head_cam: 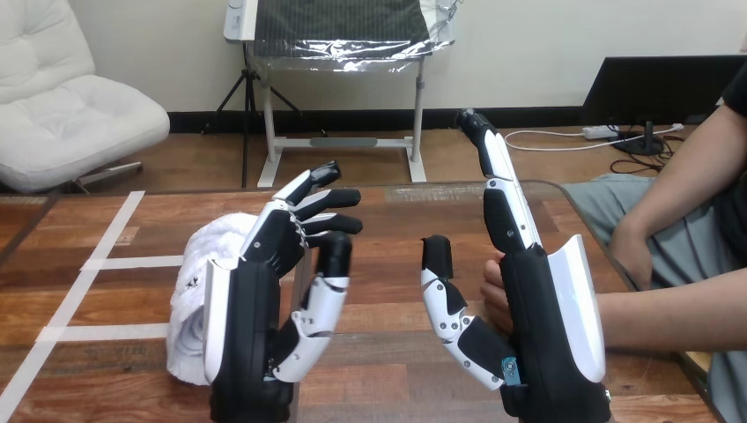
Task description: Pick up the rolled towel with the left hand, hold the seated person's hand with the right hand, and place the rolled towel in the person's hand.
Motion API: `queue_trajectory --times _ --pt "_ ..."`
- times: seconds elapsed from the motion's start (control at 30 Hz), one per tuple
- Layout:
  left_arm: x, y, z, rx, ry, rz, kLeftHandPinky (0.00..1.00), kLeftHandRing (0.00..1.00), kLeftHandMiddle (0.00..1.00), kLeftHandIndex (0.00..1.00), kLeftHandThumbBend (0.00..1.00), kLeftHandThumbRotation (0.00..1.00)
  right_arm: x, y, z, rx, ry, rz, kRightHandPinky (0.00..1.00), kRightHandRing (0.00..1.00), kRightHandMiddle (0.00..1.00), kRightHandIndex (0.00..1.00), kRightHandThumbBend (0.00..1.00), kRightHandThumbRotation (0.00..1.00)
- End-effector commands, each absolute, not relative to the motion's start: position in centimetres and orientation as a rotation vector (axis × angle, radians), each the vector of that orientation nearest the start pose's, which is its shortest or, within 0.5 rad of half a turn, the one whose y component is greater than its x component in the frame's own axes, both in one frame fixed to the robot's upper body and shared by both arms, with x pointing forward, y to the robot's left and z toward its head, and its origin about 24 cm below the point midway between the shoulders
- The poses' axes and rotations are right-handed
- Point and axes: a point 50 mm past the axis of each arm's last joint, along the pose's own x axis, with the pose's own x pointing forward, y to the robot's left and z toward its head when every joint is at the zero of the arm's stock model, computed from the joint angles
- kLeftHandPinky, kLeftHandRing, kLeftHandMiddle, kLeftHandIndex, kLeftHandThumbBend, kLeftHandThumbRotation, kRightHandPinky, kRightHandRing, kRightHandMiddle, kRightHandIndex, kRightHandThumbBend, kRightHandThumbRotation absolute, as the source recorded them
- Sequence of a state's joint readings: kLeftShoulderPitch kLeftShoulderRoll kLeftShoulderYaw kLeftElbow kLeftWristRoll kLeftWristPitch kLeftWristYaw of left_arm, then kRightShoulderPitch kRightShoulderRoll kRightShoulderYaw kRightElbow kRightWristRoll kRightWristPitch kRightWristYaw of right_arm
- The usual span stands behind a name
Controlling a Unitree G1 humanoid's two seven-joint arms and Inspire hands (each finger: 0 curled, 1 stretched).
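Observation:
The rolled white towel (pixel 195 286) lies on the wooden table (pixel 396 220) at the left. My left hand (pixel 251 326) is raised just right of it, its back toward the towel, fingers relaxed and spread, holding nothing. My right hand (pixel 542 300) stands upright at the right with straight fingers and the thumb held out to the left. The person's hand (pixel 494 295) shows partly behind my right palm, its forearm reaching in from the right edge. I cannot tell whether it touches my palm; nothing of my hand curls round it.
White tape strips (pixel 114 262) cross the table's left part. The person's other arm (pixel 669 194) rests beyond the table's right edge. Bare wood lies between my two hands and toward the far edge.

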State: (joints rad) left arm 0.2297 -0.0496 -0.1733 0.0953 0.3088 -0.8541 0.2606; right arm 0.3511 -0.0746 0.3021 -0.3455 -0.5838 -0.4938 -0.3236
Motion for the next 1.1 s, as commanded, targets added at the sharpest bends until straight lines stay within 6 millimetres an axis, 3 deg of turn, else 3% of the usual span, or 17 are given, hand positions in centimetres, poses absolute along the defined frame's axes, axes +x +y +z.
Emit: queue_trajectory --times 0.0,0.13,0.5,1.07 --pt "18.22 10.53 6.07 0.072 -0.611 0.048 0.56 0.65 0.73 0.78 0.37 0.65 17.2 -9.66 10.49 -0.352 -0.664 0.022 1.0 1.0 1.0 0.98 0.0 0.0" --pt "18.28 10.49 6.05 0.069 -0.607 0.039 0.59 0.68 0.74 0.79 0.38 0.73 17.18 -9.66 10.46 -0.306 -0.655 0.029 1.0 1.0 1.0 0.99 0.0 0.0" --pt "18.32 10.17 5.66 -0.195 -0.528 -0.068 0.67 0.74 0.8 0.84 0.47 0.95 17.18 -9.64 10.4 -0.246 -0.628 0.05 1.0 1.0 1.0 1.0 0.0 0.0" --pt "18.54 10.58 5.24 -0.229 -0.506 -0.098 0.65 0.73 0.81 0.87 0.47 0.99 17.24 -9.71 10.2 -0.23 -0.614 0.047 1.0 1.0 1.0 1.0 0.0 0.0"
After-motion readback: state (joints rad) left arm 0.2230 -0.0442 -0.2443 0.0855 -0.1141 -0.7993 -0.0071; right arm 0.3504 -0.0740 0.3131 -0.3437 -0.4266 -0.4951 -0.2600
